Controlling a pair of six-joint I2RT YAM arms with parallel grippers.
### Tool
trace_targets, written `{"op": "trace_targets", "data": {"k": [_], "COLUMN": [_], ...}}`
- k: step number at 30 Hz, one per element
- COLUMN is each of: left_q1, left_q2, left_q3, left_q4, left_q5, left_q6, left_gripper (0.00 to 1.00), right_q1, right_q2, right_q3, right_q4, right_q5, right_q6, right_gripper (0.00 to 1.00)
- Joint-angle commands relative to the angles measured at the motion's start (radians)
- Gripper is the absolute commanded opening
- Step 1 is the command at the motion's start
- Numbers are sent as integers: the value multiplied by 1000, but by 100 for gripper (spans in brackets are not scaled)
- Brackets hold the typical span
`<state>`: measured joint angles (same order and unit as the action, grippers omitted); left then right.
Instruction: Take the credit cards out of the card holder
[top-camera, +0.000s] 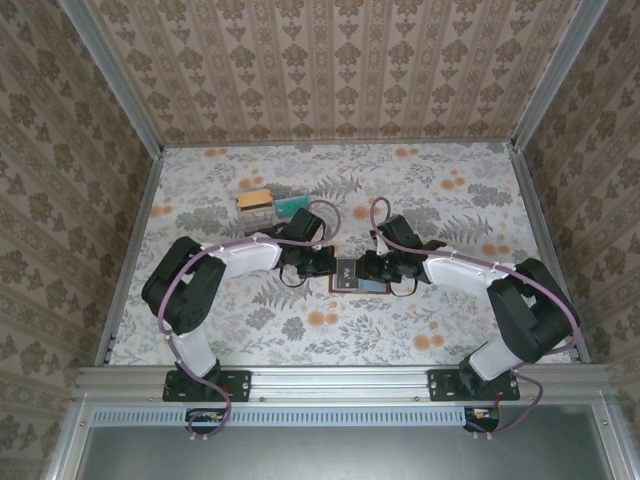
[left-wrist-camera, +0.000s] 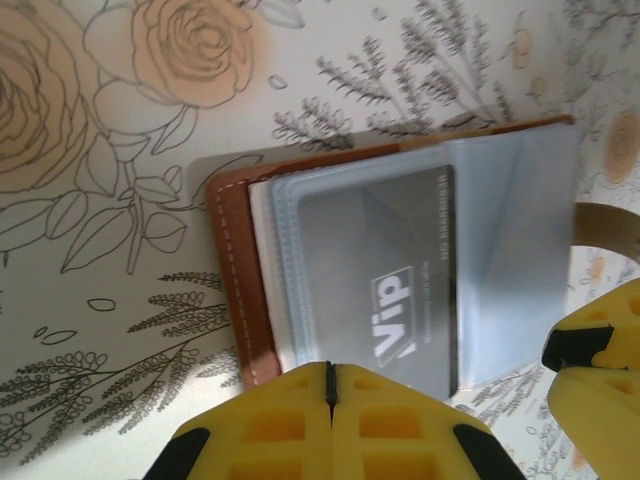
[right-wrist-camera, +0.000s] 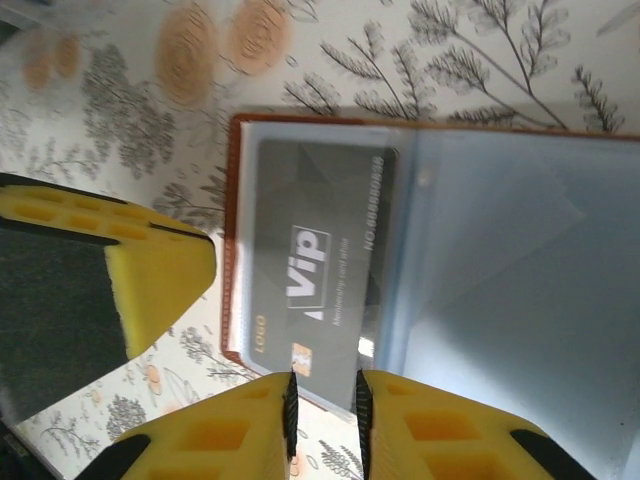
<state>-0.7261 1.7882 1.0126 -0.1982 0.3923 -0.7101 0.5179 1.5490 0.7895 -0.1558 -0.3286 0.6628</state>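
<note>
- Two loose cards (top-camera: 268, 204) lie on the table (top-camera: 450, 330), far left, apparently already out;
- left gripper (left-wrist-camera: 330, 372), fingers pressed together, sits at the card holder (left-wrist-camera: 235, 280), likely pinning it;
- the holder lies open and flat between both arms, a grey Vip card (left-wrist-camera: 390, 290) inside;
- right gripper (right-wrist-camera: 325, 385), narrowly parted over the card's end, seems poised to draw it.

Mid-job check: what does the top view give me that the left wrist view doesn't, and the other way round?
Top: the left arm and right arm whole, plus what look like loose cards lying beyond the left arm. Left wrist: the Vip print on the grey card under a clear sleeve, and the left gripper with its pads together. Both: the open card holder.
</note>
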Motion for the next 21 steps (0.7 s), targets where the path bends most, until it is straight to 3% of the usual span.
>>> {"op": "trace_targets", "data": {"k": [1, 12, 21], "left_q1": [-9, -20, -20], "left_q2": [40, 84, 91], "left_q3": [4, 5, 12], "left_q4": [-20, -18, -41], "left_q5": [6, 16, 13], "left_q6": [17, 10, 11], "left_gripper": [0, 0, 0], "right_q1": [-2, -10, -18], "right_q2": [31, 98, 53], "right_q3": [15, 17, -2], "right_q4": [32, 63, 23], "right_q5": [-27, -42, -2], "right_q6": [27, 38, 18], "right_gripper": [24, 24, 24]}}
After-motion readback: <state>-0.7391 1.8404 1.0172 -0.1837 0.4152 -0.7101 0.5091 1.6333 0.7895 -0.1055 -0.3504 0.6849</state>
